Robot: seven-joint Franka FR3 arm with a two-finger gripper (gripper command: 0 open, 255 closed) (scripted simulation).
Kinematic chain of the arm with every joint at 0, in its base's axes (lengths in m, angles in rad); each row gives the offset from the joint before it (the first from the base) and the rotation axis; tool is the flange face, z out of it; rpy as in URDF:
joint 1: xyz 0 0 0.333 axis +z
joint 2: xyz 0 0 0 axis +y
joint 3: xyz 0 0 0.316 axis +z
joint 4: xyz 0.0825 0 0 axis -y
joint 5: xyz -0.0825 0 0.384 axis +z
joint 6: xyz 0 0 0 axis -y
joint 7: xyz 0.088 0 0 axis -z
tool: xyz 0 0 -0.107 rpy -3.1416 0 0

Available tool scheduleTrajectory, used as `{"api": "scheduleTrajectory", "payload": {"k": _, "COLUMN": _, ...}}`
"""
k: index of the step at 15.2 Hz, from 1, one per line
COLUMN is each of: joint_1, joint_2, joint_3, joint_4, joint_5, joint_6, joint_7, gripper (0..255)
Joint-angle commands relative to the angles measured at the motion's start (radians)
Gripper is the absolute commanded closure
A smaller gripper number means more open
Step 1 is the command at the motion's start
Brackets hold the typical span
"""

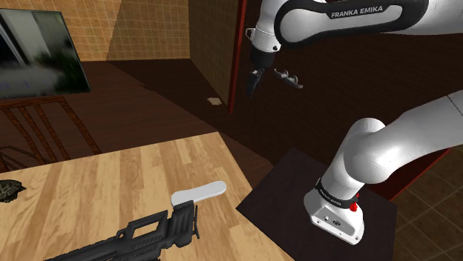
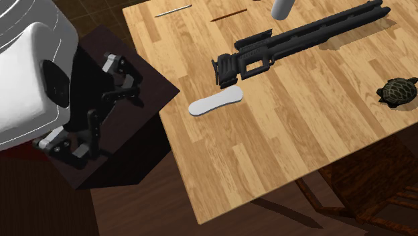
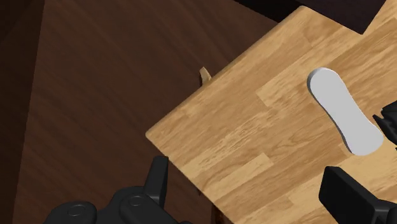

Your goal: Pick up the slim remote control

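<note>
The slim remote control [image 1: 199,193] [image 2: 214,102] [image 3: 345,111], drawn pale grey, lies flat on the wooden desk [image 1: 111,178] [image 2: 281,134] [image 3: 242,127] near the edge facing the stand [image 1: 282,185]. One end is just beside the butt of a black rifle-like thing [image 1: 126,236] [image 2: 301,37], so a grasp across its free, narrow middle looks safer. The jaws hang spread and empty, high over the dark floor [image 3: 76,95] off the desk's near corner and well apart from the remote, probably so they can descend from above.
</note>
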Motion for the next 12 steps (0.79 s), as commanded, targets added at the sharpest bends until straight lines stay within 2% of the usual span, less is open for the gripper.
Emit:
{"api": "scheduleTrajectory", "payload": {"k": 1, "joint_1": 0.022, "joint_2": 0.043, "joint_3": 0.009, "joint_4": -0.017, "joint_5": 0.008, "joint_6": 0.053, "joint_7": -0.019, "gripper": 0}}
{"api": "scheduleTrajectory", "payload": {"k": 12, "joint_1": 0.138, "joint_2": 0.314, "joint_3": 0.074, "joint_4": -0.062, "joint_5": 0.049, "joint_6": 0.322, "joint_7": -0.113, "gripper": 0}}
